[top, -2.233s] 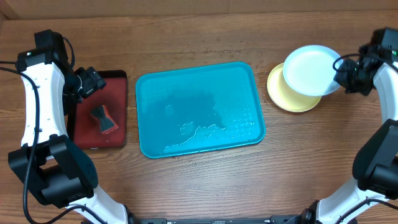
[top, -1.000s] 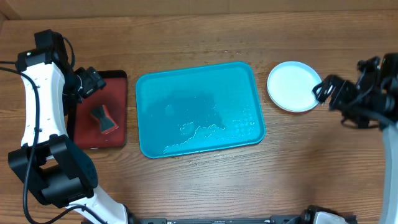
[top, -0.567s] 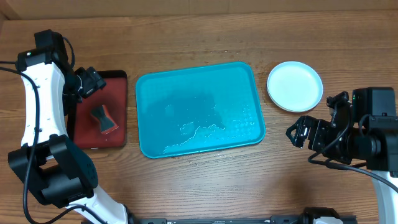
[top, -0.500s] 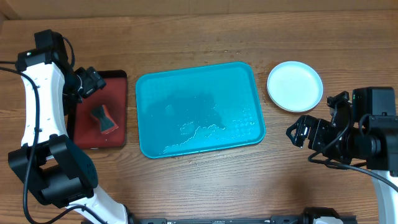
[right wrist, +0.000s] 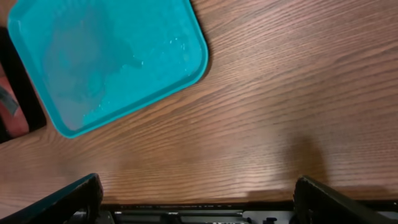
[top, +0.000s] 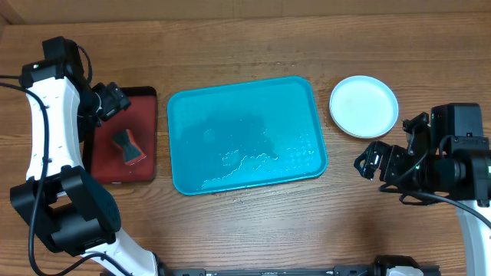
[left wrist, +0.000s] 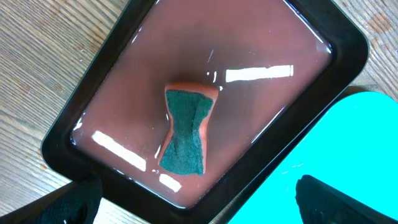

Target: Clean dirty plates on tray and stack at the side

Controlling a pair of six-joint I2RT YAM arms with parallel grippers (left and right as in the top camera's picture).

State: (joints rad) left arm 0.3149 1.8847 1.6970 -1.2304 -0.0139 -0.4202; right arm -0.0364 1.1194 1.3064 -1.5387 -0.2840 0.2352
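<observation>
**Both grippers released; plate off to the right of the tray**

The right gripper (top: 390, 149) hangs over bare table (top: 245, 230) with its jaws spread wide and nothing between them. Its fingers point left. Its wrist camera looks down on wood grain, with much of the tray at the upper left of the view.

Just on the far side of that gripper lies a round pale plate (top: 364, 106), stacked on another plate, white in the middle with a faint blue rim. It lies just beside the tray's far right corner and apart from it. The plate under it is yellow.

The tray (top: 245, 134) sits mid-table. Its long axis runs left to right and is slightly skewed, so the right end lies a little farther away than the left. A wet film and droplets show on its floor, mostly toward the near right.

The left gripper (top: 113, 101) is also spread open and empty, above the far part of a dark red, black-rimmed tray (top: 146, 100) that stands just left of the teal one. An hourglass-shaped sponge (left wrist: 186, 130), green-faced with an orange edge, lies in shallow liquid there, with its long axis running roughly near to far.
</observation>
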